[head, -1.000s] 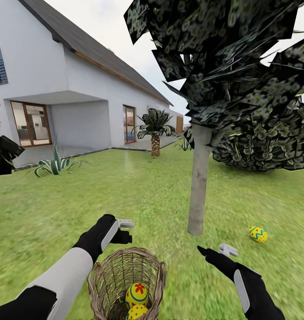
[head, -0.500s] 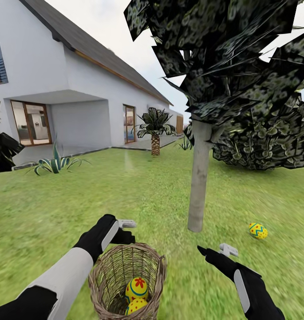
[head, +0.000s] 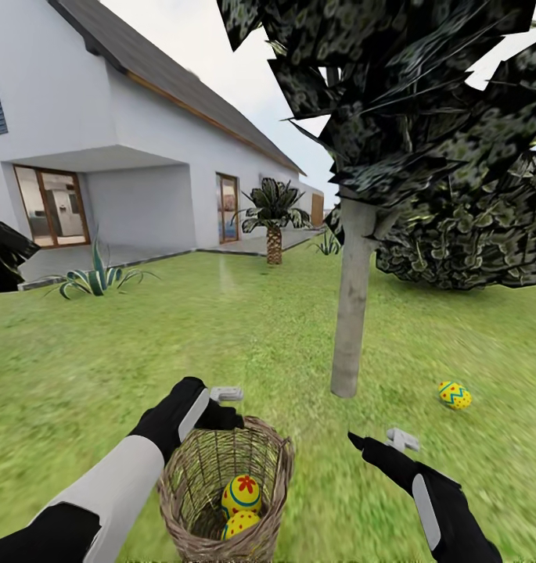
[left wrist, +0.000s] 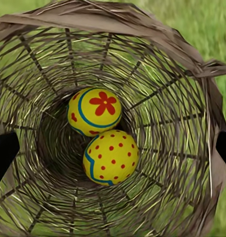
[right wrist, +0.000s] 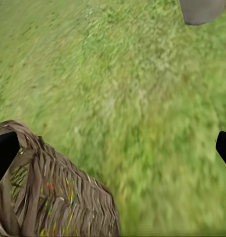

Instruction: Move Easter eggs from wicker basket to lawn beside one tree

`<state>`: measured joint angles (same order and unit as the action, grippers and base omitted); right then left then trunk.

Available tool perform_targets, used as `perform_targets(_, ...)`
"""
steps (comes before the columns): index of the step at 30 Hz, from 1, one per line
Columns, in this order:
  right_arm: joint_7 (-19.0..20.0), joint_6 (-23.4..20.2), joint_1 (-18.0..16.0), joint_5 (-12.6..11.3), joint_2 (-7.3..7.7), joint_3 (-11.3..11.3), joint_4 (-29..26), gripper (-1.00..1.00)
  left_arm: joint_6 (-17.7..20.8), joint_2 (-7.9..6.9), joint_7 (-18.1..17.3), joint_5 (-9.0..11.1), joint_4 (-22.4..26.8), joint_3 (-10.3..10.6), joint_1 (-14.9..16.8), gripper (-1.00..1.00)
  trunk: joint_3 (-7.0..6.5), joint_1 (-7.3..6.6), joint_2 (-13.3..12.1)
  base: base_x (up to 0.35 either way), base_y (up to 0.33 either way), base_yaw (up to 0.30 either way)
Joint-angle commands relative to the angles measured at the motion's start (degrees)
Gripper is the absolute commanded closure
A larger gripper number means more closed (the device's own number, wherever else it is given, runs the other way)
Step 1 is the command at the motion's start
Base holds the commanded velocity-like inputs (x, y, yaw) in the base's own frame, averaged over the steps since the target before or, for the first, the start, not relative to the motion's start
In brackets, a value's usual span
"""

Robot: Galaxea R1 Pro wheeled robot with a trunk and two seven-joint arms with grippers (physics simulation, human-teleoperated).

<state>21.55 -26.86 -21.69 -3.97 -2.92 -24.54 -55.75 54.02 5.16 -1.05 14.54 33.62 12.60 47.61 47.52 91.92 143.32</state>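
- Sitting on the lawn is the basket, low in the head view, right in front of the robot.
- Two eggs lie deep inside the basket, touching each other.
- One is the flower egg, yellow with a red flower and a blue ring.
- The other is the dotted egg, yellow with red dots and a blue line.
- A third one, the zigzag egg, lies on the grass near the tree, a little to its right.
- The tree has a pale grey trunk and dark leaves with pale specks.
- The left gripper hangs over the far rim of the basket. Its camera looks straight down into the basket. Its dark fingers sit wide apart, and nothing is between them.
- The right gripper hangs over bare grass, right of the basket and in front of the tree. Its fingers are spread wide too, and it is empty.
- A white house and a palm stand far behind.
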Motion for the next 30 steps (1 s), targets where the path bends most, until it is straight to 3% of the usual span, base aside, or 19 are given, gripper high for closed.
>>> perform_targets(1,0.2,-0.4,-0.1,-0.4,-0.06,-0.2,-0.1,-1.00,0.2,-0.02,-0.1,0.0,0.0,0.1,0.0,-1.00,0.30,0.01,0.1,0.000,0.000,0.000)
perform_targets(9,1.7,-0.4,0.0,-0.4,-0.03,-0.2,-0.7,-1.00,0.0,-0.07,0.2,0.0,0.0,0.2,0.0,-1.00,2.07,0.22,0.2,0.000,0.000,0.000)
perform_targets(14,11.1,-0.5,0.1,-0.2,0.01,-2.4,-2.3,-1.00,-0.3,-0.14,0.2,0.0,0.0,0.2,0.0,-1.00,3.18,0.34,0.2,0.000,0.000,0.000)
perform_targets(18,14.3,-0.8,1.7,-0.3,-0.02,-3.7,-6.4,-1.00,-0.6,-0.14,0.3,0.0,0.1,0.2,0.0,-1.00,4.06,0.45,0.3,0.000,0.000,0.000)
perform_targets(24,15.3,-1.3,5.6,-0.4,-0.40,-4.1,-15.0,-1.00,-0.7,-0.22,0.3,0.1,0.1,0.2,0.0,-1.00,5.39,0.60,0.4,0.000,0.000,0.000)
perform_targets(30,15.4,-1.4,6.4,-0.4,-0.41,-4.3,-16.6,-1.00,-0.9,-0.23,0.3,0.2,0.0,0.2,0.0,-1.00,6.72,0.76,0.4,0.000,0.000,0.000)
